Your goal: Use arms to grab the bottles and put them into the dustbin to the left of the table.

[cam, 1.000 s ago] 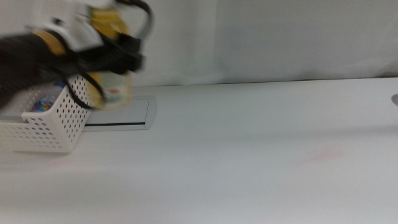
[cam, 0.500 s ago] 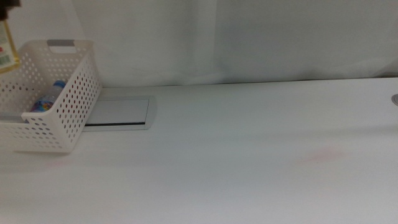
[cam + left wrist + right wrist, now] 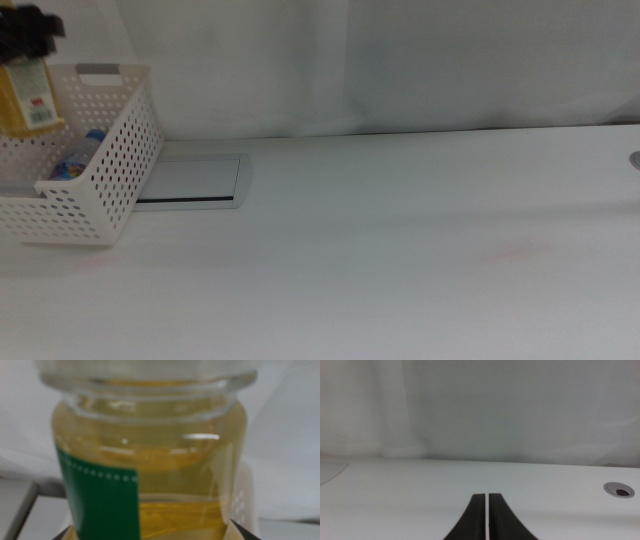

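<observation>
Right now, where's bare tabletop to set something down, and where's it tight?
Free: the white tabletop from the flat grey metal hatch rightward to the small round hole at the far right edge. Crowded: the left end, where the white perforated plastic basket stands, small clear water bottle inside, left claw holding the yellow juice bottle over it.

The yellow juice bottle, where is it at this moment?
In the middle view, the yellow juice bottle hangs at the far left, held by the left gripper above the white perforated plastic basket, not yet inside.
</observation>
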